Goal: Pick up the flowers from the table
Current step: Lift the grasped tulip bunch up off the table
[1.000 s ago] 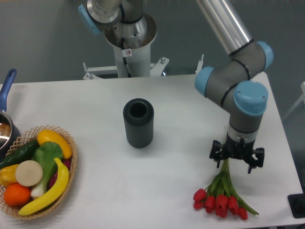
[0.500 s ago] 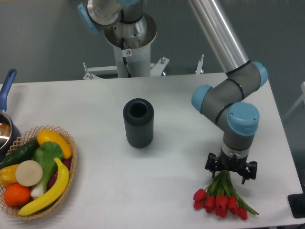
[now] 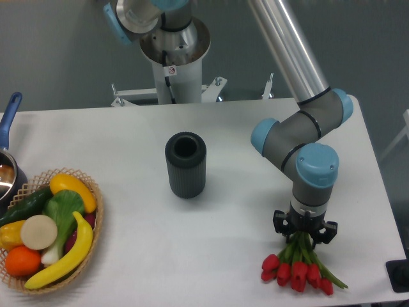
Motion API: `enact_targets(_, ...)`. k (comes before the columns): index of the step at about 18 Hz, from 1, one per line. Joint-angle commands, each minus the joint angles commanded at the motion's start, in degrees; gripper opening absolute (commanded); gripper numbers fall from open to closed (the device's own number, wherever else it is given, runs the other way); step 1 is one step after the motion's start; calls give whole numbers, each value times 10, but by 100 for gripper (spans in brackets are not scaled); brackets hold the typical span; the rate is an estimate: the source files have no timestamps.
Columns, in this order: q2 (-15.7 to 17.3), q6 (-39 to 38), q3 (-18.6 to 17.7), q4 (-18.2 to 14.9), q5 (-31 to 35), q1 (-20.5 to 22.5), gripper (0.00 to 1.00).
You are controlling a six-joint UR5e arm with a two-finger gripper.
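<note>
Camera view: the gripper (image 3: 305, 234) is poised over the stems of the flowers (image 3: 298, 267); whether it is clenched cannot be told. The flowers are lying near the table's (image 3: 223, 211) front right corner, seemingly not yet lifted. Open room is lying leftward toward the vase (image 3: 186, 165).

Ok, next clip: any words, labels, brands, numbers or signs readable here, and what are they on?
No text can be read.
Small round red-and-white sticker on the robot's white base column: looks like a prohibition sign, too small to make out.
Nothing shows on the dark vase, the basket or the table.
</note>
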Motion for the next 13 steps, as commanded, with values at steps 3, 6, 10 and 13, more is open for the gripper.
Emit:
enact_targets(3,9,5,0,-1,2,1,0)
enact_targets(6,25,5,1,-3,2,2,0)
enact_targets(10,49,7,32,-42,3,18,0)
enact_targets(13,60,9,65,-109,2,25,0)
